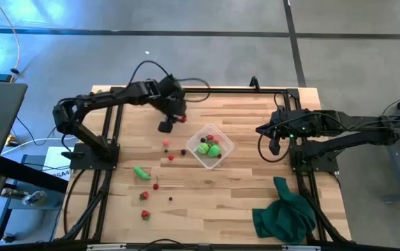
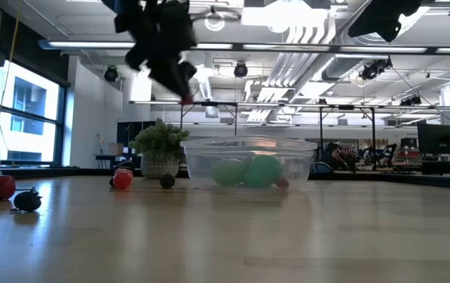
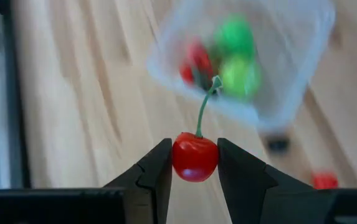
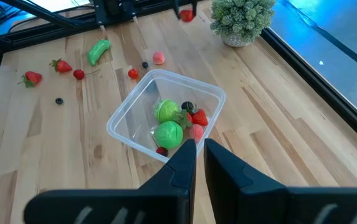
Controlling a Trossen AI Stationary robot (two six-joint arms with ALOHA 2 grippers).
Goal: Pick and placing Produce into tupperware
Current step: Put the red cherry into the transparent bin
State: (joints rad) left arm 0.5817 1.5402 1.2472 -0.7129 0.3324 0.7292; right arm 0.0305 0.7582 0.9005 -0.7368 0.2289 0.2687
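A red cherry (image 3: 195, 157) with a green stem is clamped between the two dark fingers of the left pincer (image 3: 194, 167), which hangs in the air above the wooden table (image 1: 255, 192), up-table and to the left of the clear tupperware (image 1: 225, 149); in the high view the left pincer (image 1: 174, 120) shows a red spot at its tip. The tupperware sits near the table's middle and holds two bright green round pieces (image 4: 168, 133), a strawberry (image 4: 199, 117), a dark berry (image 4: 187, 106) and a few more small red bits. Outside it, on the left half of the table, lie loose pieces of produce: an oblong green vegetable (image 1: 142, 173), strawberries (image 4: 60, 65), small red berries (image 1: 156, 186), a pink piece (image 4: 159, 58) and dark berries (image 4: 58, 101). The right pincer (image 4: 199, 148) hovers to the right of the tupperware, well clear of it, with its fingers drawn nearly together and nothing between them. A small pale green bushy plant in a pot (image 4: 243, 19) stands near the far edge of the table, and a dark green cloth (image 1: 285, 213) lies crumpled at the near right corner. No brand, label or writing can be read on any of these things.
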